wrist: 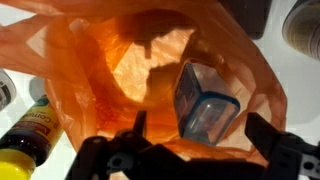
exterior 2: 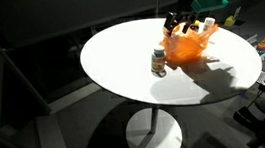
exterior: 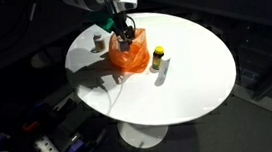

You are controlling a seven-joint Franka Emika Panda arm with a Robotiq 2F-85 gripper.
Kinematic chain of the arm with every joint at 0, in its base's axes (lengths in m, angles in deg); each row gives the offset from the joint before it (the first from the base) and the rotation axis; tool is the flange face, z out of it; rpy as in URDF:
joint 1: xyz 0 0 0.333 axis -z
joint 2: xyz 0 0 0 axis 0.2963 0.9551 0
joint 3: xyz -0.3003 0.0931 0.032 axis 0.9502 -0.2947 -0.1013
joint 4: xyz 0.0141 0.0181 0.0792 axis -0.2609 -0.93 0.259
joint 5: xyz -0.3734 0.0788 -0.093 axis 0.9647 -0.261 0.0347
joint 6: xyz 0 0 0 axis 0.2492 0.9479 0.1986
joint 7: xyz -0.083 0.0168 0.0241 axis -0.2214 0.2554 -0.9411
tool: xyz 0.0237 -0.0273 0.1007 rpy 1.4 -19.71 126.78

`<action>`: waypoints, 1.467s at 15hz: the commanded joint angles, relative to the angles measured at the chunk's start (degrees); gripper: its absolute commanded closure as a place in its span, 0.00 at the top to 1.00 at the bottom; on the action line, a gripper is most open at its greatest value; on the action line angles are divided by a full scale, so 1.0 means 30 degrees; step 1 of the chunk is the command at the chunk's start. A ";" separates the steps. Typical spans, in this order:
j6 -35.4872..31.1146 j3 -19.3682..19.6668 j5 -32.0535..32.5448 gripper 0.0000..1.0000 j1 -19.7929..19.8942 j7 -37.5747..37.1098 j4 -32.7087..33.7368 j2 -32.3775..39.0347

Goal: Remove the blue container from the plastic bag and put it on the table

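An orange plastic bag [exterior: 129, 57] stands open on the round white table [exterior: 192, 81]; it also shows in an exterior view [exterior 2: 188, 46]. In the wrist view the bag [wrist: 110, 80] fills the frame, and the blue container [wrist: 205, 105], a clear box with a blue rim, lies tilted inside it. My gripper [wrist: 195, 135] is open, its two dark fingers spread on either side of the container inside the bag's mouth. In both exterior views the gripper [exterior: 123, 29] [exterior 2: 179, 23] reaches into the bag.
A yellow-capped bottle [exterior: 158, 59] stands beside the bag and shows in the wrist view [wrist: 25, 135]. A small bottle [exterior: 98, 39] stands behind the bag. A jar [exterior 2: 158, 61] stands next to the bag. The table edge drops to a dark floor.
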State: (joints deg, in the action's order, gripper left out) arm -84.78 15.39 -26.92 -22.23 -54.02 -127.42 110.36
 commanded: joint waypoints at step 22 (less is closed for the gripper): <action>0.3175 0.1369 0.0739 0.19 -0.1851 -0.2035 -0.0920 -0.1276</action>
State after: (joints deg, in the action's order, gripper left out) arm -79.50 19.16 -25.84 -27.17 -58.26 -127.13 110.29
